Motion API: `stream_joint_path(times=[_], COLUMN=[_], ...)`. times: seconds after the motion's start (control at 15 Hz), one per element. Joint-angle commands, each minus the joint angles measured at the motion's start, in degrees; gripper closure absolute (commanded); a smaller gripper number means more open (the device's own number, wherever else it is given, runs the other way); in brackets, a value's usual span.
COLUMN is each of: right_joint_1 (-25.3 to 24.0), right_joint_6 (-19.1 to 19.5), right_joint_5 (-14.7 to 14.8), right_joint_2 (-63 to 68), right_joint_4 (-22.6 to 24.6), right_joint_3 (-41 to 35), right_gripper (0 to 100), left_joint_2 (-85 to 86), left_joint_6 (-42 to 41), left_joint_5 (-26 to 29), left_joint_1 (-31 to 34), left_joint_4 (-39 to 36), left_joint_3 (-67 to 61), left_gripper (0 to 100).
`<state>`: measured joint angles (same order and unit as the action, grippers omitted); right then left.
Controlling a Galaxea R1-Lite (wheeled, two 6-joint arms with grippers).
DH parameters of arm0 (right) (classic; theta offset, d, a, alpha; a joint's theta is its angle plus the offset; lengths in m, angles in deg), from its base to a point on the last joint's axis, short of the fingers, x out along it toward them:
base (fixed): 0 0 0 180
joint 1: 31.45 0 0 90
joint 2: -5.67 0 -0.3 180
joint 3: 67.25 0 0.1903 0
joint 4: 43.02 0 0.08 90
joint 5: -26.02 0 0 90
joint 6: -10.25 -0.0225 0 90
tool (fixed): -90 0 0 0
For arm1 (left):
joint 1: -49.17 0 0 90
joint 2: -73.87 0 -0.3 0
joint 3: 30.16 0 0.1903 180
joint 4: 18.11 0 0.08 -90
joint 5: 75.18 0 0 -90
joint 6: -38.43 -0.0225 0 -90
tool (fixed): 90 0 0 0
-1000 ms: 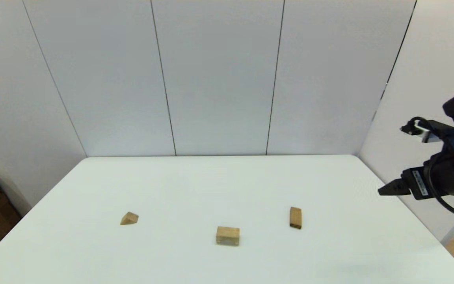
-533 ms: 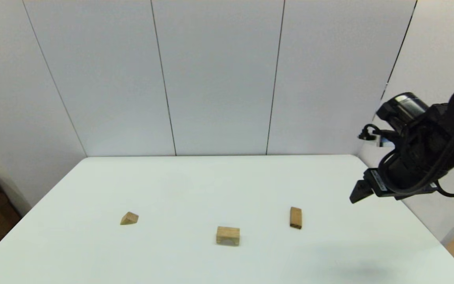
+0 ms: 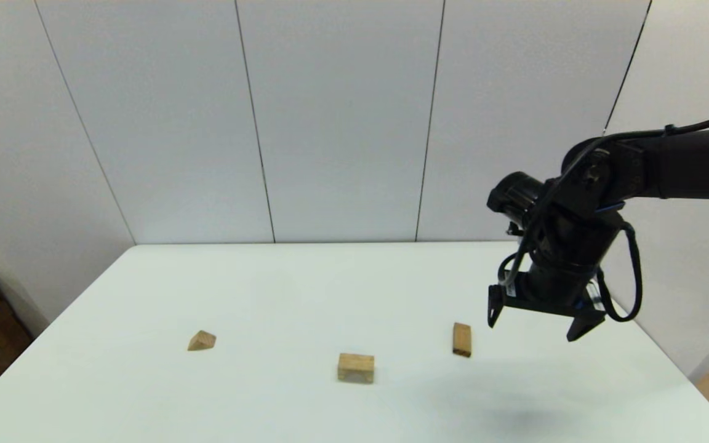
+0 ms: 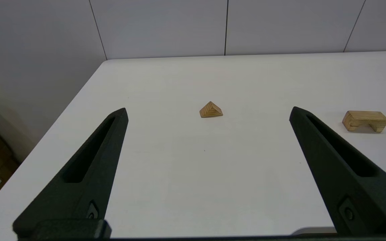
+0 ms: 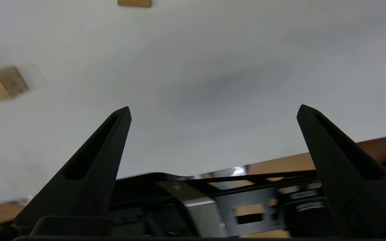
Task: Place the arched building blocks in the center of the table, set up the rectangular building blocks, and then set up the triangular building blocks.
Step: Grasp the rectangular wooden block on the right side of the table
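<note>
Rectangular slab lies left of the spread right jaws.

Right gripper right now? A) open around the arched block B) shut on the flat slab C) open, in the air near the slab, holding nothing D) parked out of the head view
C: the right gripper hangs open above the table, right of the rectangular slab, nothing between its fingers.

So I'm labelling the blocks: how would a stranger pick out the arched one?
On the white table, three wooden blocks sit in a row near the front. The arched block is the middle one, nearest the front edge. It is the palest and thickest, with a hollow cut into its underside.
</note>
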<state>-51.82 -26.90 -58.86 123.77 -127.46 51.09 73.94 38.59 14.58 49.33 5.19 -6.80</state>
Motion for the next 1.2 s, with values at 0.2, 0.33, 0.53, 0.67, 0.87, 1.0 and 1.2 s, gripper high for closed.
stream_joint_path(times=[0.2,0.33,0.53,0.67,0.87,1.0,1.2], right_joint_1=[-0.9,-0.99,-0.64,-0.55,-0.64,-0.64,-0.64], right_joint_6=[-4.77,-4.33,1.39,2.88,4.29,4.29,4.37], right_joint_5=[-1.08,-1.25,-4.77,-6.88,-6.97,-6.88,-6.88], right_joint_2=[8.9,11.36,14.17,16.02,18.92,21.29,24.28], right_joint_4=[-0.98,-0.18,4.65,6.14,6.23,6.14,6.14], right_joint_3=[6.01,6.19,6.36,8.29,10.58,12.43,14.71], right_gripper=[0,0,0,0,0,0,0], left_joint_2=[-0.07,-0.07,-0.07,-0.07,-0.07,-0.07,-0.07], left_joint_6=[0.02,0.02,0.02,0.02,0.11,0.11,0.02], left_joint_5=[-0.02,-0.02,-0.02,-0.02,-0.02,-0.02,-0.02], left_joint_1=[0.02,0.02,0.02,0.02,0.02,0.02,0.02], left_joint_4=[-0.01,-0.01,-0.01,-0.01,-0.01,-0.01,-0.01], left_joint_3=[0.0,0.0,0.0,0.0,0.0,0.0,0.0], left_gripper=[0,0,0,0,0,0,0])
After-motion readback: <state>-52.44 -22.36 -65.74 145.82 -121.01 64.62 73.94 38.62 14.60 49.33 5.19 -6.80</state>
